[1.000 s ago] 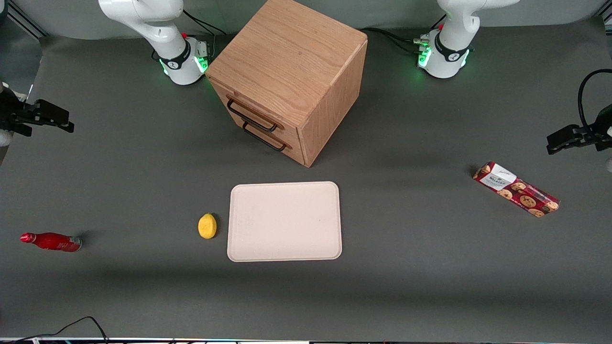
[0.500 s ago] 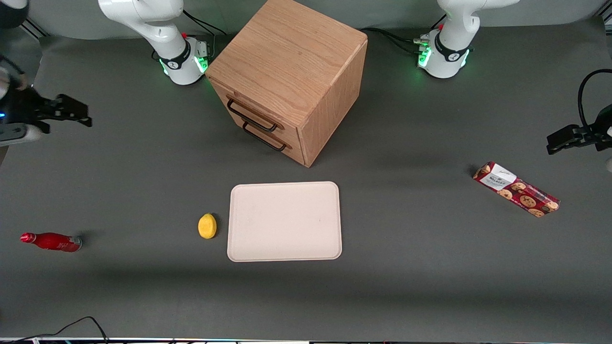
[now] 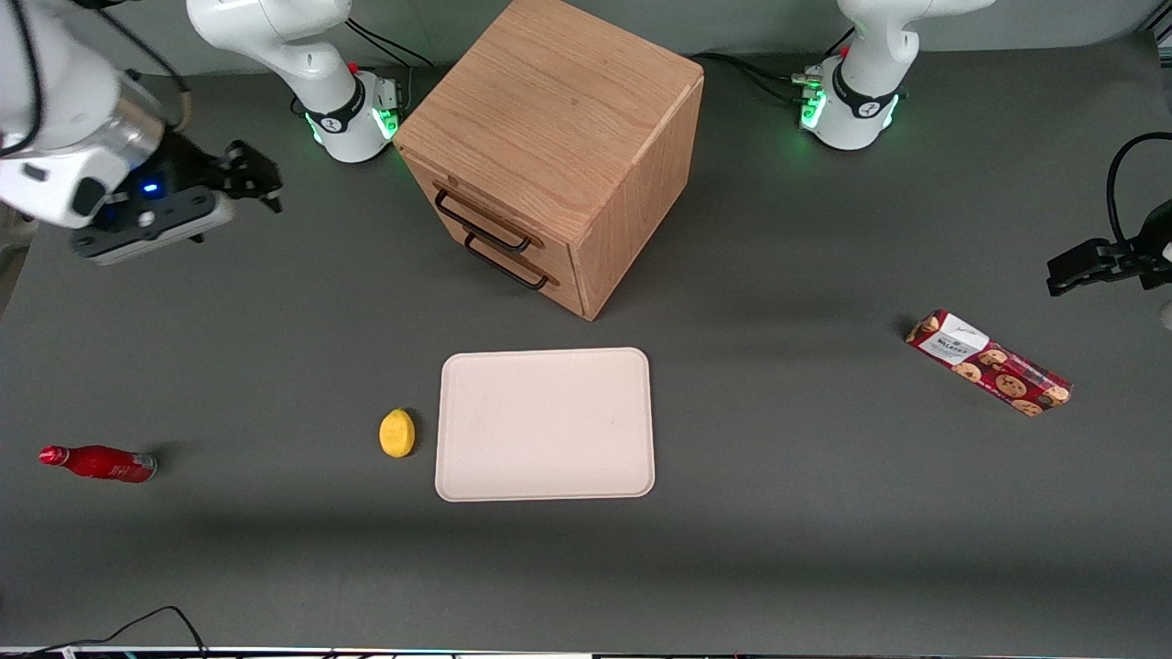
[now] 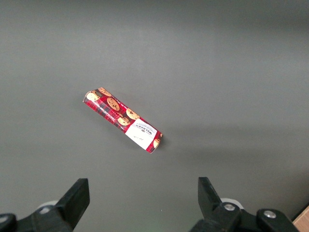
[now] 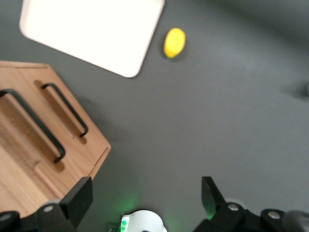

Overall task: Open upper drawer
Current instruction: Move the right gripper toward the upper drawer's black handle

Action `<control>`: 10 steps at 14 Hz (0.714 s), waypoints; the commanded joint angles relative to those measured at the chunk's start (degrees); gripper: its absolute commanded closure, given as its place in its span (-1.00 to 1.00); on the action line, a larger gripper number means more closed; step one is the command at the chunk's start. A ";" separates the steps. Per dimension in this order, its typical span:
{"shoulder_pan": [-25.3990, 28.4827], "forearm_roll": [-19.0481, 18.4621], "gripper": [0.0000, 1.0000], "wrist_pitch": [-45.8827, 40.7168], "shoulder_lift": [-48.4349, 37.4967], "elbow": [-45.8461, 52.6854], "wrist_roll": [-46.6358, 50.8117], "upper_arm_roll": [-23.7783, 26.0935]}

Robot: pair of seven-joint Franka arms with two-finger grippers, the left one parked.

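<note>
- Oak-wood upper drawer [image 3: 483,212], topmost of two in the cabinet [image 3: 558,137], sits shut and flush, above the lower drawer [image 3: 513,261].
- Likely stiff and fairly light, it should slide straight out; the sensible hold is the middle of its thin dark bar handle [image 3: 481,222], which looks rigid but slim.
- Drawer front faces roughly 8 o'clock in the front view, so the pull runs that way; the handle's long axis runs from about 10 to 4 o'clock.
- Right arm's gripper [image 3: 247,176] hangs over bare table at about 9 o'clock from the handle, well apart, with its fingers [image 5: 79,199] spread wide and holding nothing.
- Nearer the front camera lie a pale tray [image 3: 545,423] and a lemon [image 3: 396,432].
</note>
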 commanded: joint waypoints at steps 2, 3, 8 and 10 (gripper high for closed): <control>6.28 3.22 -1.00 -1.03 0.91 1.65 -0.42 -0.73; 6.55 6.11 -1.00 -1.03 1.69 1.66 -0.43 -0.73; 8.58 9.21 -1.00 -0.07 4.77 1.74 -0.60 -0.81; 9.80 9.30 -1.00 0.46 5.48 1.48 -0.43 -0.73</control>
